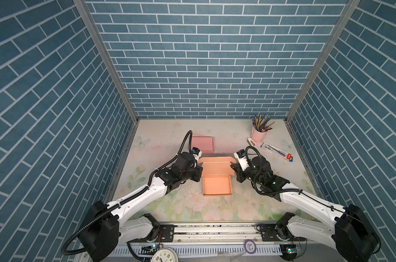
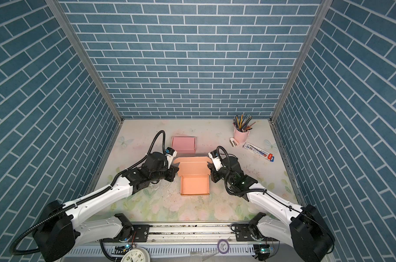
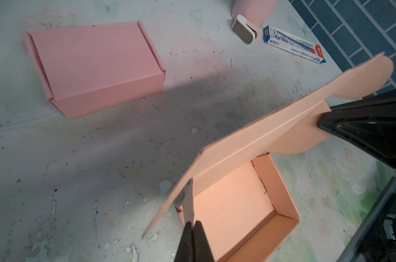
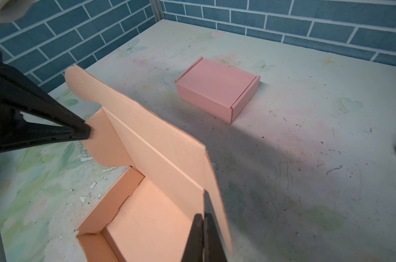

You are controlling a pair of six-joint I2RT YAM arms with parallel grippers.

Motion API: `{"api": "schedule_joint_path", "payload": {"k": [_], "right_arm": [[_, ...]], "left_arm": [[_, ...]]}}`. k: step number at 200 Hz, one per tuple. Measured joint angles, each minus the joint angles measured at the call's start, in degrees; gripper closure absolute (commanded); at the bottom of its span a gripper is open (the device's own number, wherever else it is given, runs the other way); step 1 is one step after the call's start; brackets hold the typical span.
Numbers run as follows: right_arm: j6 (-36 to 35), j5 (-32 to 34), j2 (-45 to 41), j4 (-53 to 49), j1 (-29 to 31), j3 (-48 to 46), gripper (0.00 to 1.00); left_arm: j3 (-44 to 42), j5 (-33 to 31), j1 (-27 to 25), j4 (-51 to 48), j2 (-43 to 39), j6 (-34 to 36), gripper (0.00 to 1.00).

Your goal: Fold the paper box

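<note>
Setting: blue brick-patterned walls enclose a worn floral table [image 1: 181, 208].
Box: orange paper box [image 1: 217, 187] sits mid-table, tray open, lid [image 1: 216, 167] raised.
Left arm: left gripper [image 3: 193, 226] pressed together — pinching the lid's left flap.
Right arm: right gripper [image 4: 203, 217] pinching the opposite flap.
Behind: closed pink box [image 1: 202, 144].

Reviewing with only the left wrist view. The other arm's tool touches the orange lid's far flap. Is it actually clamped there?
Observer: Yes. In the right wrist view the right tool is shut on a side flap of the lid.
Operator: What's in the pink cup?
Observer: It holds pencils, seen in both top views.
Operator: Anything else outside my frame?
Observer: A white clock, cut off at the bottom of both top views.
</note>
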Motion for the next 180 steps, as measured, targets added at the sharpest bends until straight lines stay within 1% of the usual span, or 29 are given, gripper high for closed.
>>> {"api": "schedule_joint_path", "payload": {"k": [37,79,128,180], "right_arm": [[2.21,2.60,5.51,-0.46,-0.04,4.02,0.92],[3.69,3.72,9.73,-0.90,-0.07,7.13,0.89],[5.16,3.78,11.87,-0.85,-0.11,8.15,0.88],[6.80,2.60,12.39,-0.57,-0.11,8.15,0.86]], "left_arm": [[0.44,-3.61,-0.04,3.19,1.68,0.00,0.95],[0.42,-6.80,-0.31,7.43,2.84,0.28,0.95],[-1.38,-10.08,-1.22,12.50,2.97,0.70,0.95],[-4.46,-12.92,-2.58,15.23,3.67,0.83,0.95]]}}
